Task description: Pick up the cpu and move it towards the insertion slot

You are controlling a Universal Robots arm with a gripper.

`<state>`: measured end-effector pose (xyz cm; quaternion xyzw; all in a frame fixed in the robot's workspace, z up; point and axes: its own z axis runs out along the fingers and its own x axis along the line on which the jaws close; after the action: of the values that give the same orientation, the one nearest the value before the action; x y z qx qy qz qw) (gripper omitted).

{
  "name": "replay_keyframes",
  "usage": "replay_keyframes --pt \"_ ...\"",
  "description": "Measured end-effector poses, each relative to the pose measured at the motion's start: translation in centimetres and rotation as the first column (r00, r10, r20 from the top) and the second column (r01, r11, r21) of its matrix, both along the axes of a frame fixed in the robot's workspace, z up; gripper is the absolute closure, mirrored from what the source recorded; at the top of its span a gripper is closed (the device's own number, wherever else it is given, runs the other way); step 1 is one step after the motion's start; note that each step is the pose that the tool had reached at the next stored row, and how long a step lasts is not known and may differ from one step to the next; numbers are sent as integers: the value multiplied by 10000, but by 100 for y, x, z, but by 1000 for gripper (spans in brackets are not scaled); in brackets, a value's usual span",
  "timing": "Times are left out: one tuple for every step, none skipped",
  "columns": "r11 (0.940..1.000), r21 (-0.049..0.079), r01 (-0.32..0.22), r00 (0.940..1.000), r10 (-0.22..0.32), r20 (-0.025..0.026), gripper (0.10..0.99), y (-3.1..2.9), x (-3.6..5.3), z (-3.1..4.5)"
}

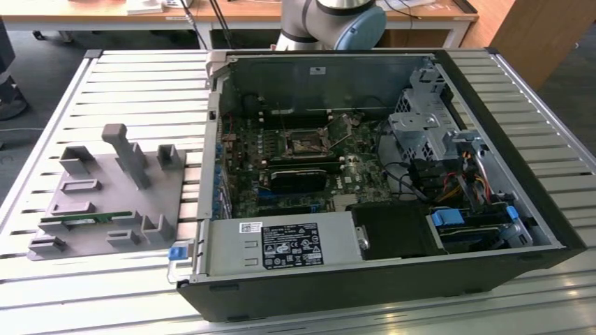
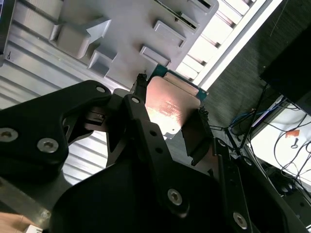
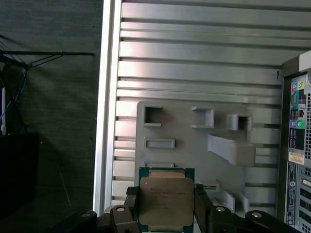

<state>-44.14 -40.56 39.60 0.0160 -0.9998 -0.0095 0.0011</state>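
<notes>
the gripper [image 3: 167,211] is clamping the cpu [image 3: 166,198] in the first wrist view, with a dark finger [image 3: 201,206] pressing on each of two opposite edges and the silvery top facing the camera. in the second wrist view the gripper [image 2: 169,109] is holding the same chip [image 2: 170,102] by its sides, its thin greenish edge peeking out at the far end.

beyond the chip, the grey tray [image 3: 184,131] is lying on the slatted table [image 3: 194,48], and the chip appears to be hanging clear above it. just how high is hard to judge from these angles. the computer case [image 3: 296,145] is standing just beside the tray.

in the exterior view, the insertion slot [image 1: 306,144] is sitting on the motherboard deep inside the open case [image 1: 484,84], its shiny frame ringing a dark centre. the grey tray [image 1: 102,202] is lying toward the exterior view's left, outside the case, with a narrow green memory stick [image 1: 86,220] resting in one of its recesses.

the pick-up looks done. the step in hand is the carry, and little of it seems covered, since the chip is hovering over the tray while the slot is well apart from it, past the case wall. the carry is calling for a firm, level hold on the chip's edges and enough height to clear that wall.
</notes>
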Motion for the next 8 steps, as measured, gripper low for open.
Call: replay_keyframes --pt "10000 0 0 10000 0 -5 545 0 7 4" --pt "10000 0 0 10000 0 -9 545 0 12 7" --pt "10000 0 0 10000 0 -14 545 0 19 11" --pt "10000 0 1 10000 -1 -19 545 0 25 15" --pt "10000 0 1 10000 -1 -24 545 0 31 18" --pt "10000 0 0 10000 0 -32 545 0 39 21" --pt "10000 0 0 10000 0 -38 545 0 46 24" --pt "10000 0 0 10000 0 -46 545 0 53 27"
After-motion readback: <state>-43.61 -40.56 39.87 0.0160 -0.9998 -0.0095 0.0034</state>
